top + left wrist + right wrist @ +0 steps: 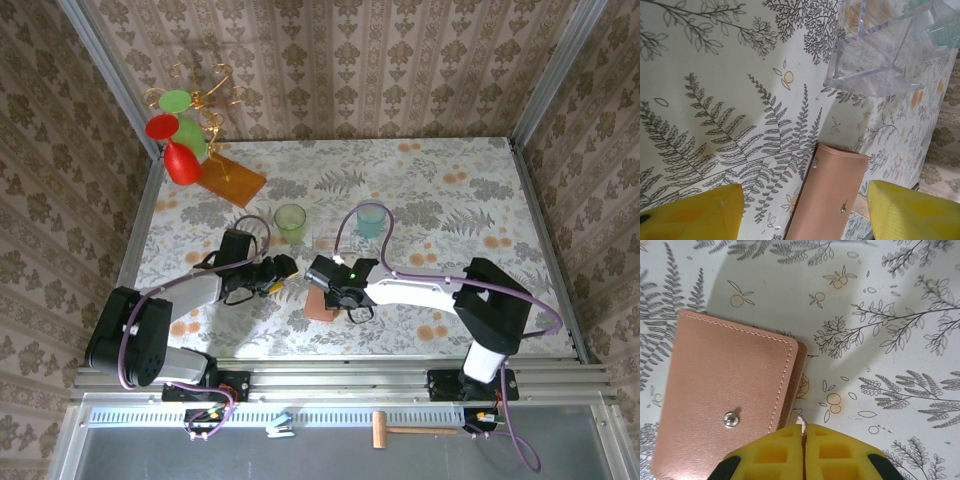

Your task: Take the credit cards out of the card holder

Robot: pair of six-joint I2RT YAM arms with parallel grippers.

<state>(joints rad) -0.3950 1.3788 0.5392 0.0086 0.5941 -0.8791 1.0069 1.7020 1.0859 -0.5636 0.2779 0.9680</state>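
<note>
The tan-brown leather folding wallet (730, 390) is shut, inside hidden; its near edge disappears under the yellow pads of the right pincer (803, 434). Between the fingers of the left pincer (802, 202), the picture's bottom edge crops it.

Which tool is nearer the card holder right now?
Right. The right tool is closed at the edge of the card holder, apparently pinching it; the left tool hangs open, a little way off.

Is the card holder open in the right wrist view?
No, the card holder lies folded shut, outer leather up, snap stud showing.
</note>
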